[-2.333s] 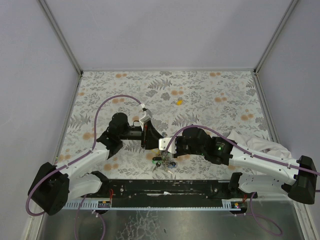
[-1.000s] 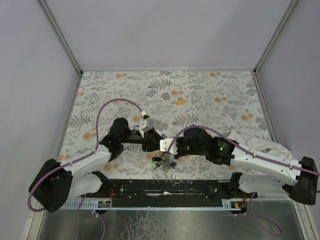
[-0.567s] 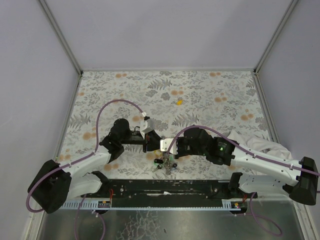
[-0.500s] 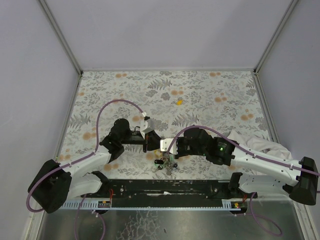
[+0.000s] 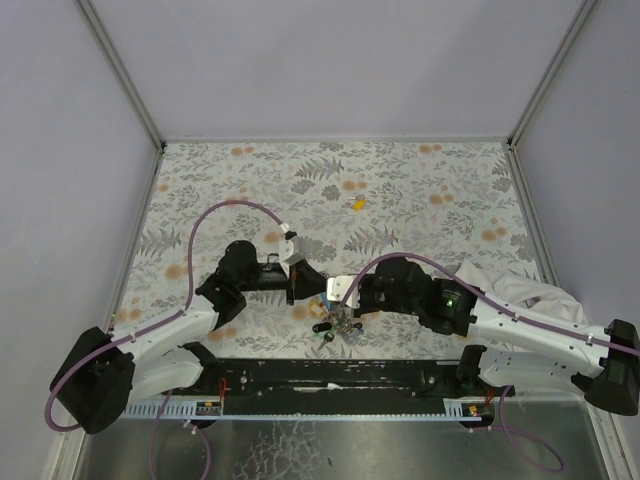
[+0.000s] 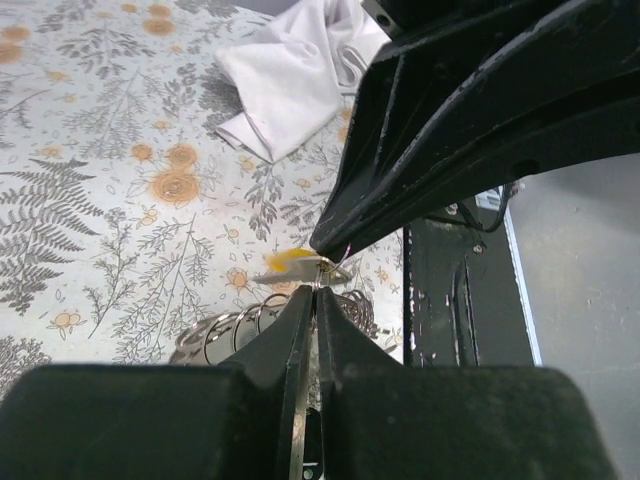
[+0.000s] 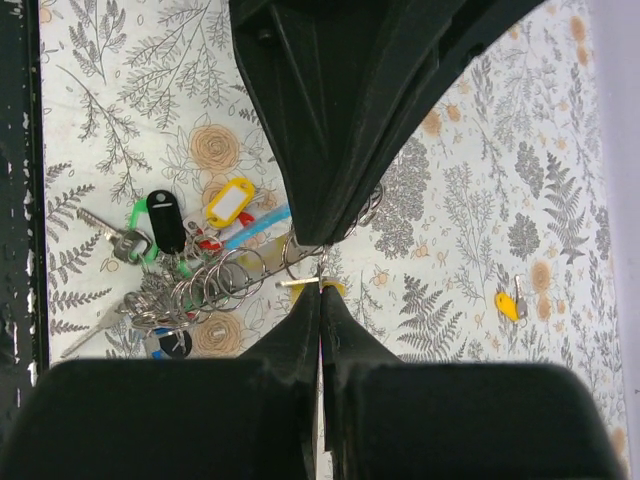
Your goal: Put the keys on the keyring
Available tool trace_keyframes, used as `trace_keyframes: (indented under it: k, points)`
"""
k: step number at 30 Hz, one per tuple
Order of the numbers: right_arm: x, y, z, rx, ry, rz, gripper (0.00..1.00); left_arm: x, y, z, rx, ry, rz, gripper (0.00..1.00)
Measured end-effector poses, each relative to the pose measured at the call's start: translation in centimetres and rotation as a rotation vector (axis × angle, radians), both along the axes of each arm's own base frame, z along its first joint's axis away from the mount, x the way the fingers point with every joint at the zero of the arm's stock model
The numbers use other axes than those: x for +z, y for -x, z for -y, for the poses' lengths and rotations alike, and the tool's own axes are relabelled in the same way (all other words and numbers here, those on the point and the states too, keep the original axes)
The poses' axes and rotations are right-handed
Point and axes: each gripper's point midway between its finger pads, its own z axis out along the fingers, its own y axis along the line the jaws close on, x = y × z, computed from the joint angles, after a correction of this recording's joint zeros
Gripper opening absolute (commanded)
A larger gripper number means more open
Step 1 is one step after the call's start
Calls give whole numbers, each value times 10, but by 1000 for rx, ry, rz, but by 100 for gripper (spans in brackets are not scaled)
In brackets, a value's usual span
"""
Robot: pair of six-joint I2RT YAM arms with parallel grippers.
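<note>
Meeting tip to tip near the front edge of the flowered tabletop (image 5: pixel 250 180), the left gripper (image 5: pixel 306 288) and right gripper (image 5: pixel 322 299) work just beside the cluster of keys (image 5: pixel 334 326); a stray key (image 5: pixel 357 203) with a yellow cap lies well apart, and a white cloth (image 5: pixel 510 285) sits under the right arm. From the left wrist, the left fingers (image 6: pixel 285 345) are clenched at the metal of a yellow-capped key (image 6: pixel 290 260); what they pinch cannot be made out. From the right wrist, the right fingers (image 7: pixel 300 345) pinch that key by its cap, the silvery keyring (image 7: pixel 215 285) coiled beside it in the air with the coloured keys on it.
</note>
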Motion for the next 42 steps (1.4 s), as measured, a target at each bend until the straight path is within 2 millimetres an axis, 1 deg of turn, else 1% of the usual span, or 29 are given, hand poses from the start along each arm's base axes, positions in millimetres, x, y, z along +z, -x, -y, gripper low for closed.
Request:
trace_keyframes:
  k: [4,9,15,18,26,31,34,35,36,41,42]
  points:
    - [0,-1,0,-20,-42,5,0,3,-3,-6,74,17,-23,0]
    - [-11,-1,-2,-37,-71,-17,0,-7,-5,-11,148,27,-106,0]
    - [-23,-1,-6,-54,-104,-38,0,-17,-10,-13,231,78,-198,0]
    - [-29,-2,-9,-61,-116,-44,0,-18,-14,-15,279,112,-226,0]
    - [-28,-5,-13,-80,-142,-24,0,-16,-22,-14,388,213,-312,0]
    - [-32,-7,-13,-91,-129,-19,0,-18,-25,-12,429,262,-358,0]
    - [-29,-9,-12,-103,-135,-5,0,-15,-26,-12,437,286,-369,0]
    - [-26,-9,-11,-106,-140,3,0,-13,-26,-12,438,296,-368,1]
    - [-23,-10,-10,-108,-146,11,0,-10,-26,-13,439,304,-365,3]
    - [-10,-13,-5,-117,-141,59,0,3,-22,-16,427,326,-320,23]
    - [-9,-14,-4,-119,-130,65,0,7,-21,-17,426,328,-303,25]
